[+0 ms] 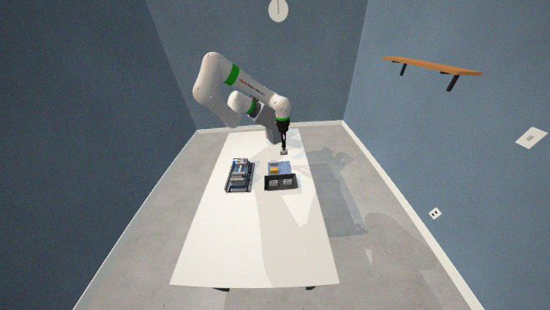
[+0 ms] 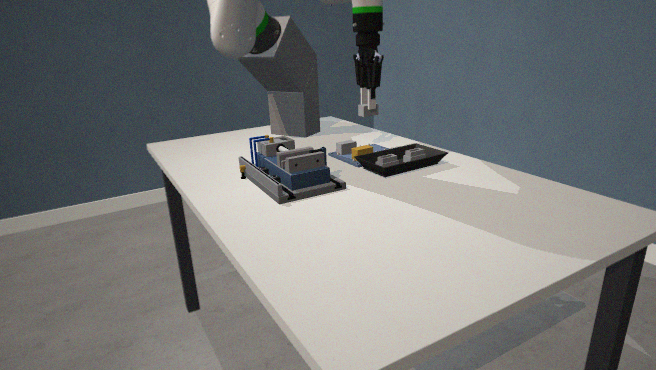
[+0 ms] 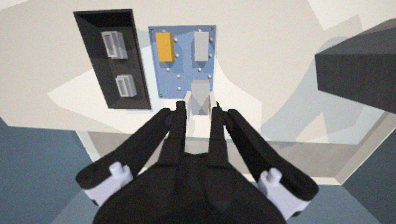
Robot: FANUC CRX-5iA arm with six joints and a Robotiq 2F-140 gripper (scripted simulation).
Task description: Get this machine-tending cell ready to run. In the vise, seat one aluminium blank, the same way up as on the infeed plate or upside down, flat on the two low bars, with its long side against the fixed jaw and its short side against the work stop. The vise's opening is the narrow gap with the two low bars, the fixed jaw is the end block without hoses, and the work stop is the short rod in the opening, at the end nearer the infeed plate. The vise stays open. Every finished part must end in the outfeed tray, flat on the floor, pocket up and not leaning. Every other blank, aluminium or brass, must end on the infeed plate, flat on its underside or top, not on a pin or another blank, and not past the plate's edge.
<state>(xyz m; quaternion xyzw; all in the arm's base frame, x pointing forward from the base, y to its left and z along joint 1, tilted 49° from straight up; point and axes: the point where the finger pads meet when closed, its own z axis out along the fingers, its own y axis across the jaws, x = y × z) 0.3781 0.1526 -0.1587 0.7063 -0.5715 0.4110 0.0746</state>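
Note:
My gripper [image 3: 200, 98] is shut on an aluminium blank [image 3: 200, 97] and holds it high above the blue infeed plate [image 3: 183, 61]; the gripper also shows in the exterior view [image 2: 368, 109] and in the top view [image 1: 283, 152]. On the plate lie a brass blank [image 3: 164, 47] and another aluminium blank [image 3: 201, 46]. The black outfeed tray [image 3: 114, 57] beside the plate holds two finished parts [image 3: 113, 44] [image 3: 125, 85]. The vise [image 2: 292, 167] stands to the left on the table, open, with its gap apparently empty.
The robot's grey base block [image 2: 292, 80] stands behind the vise and the plate. The tray [image 2: 402, 159] sits right of the vise in the exterior view. The table edge runs close below the plate in the wrist view.

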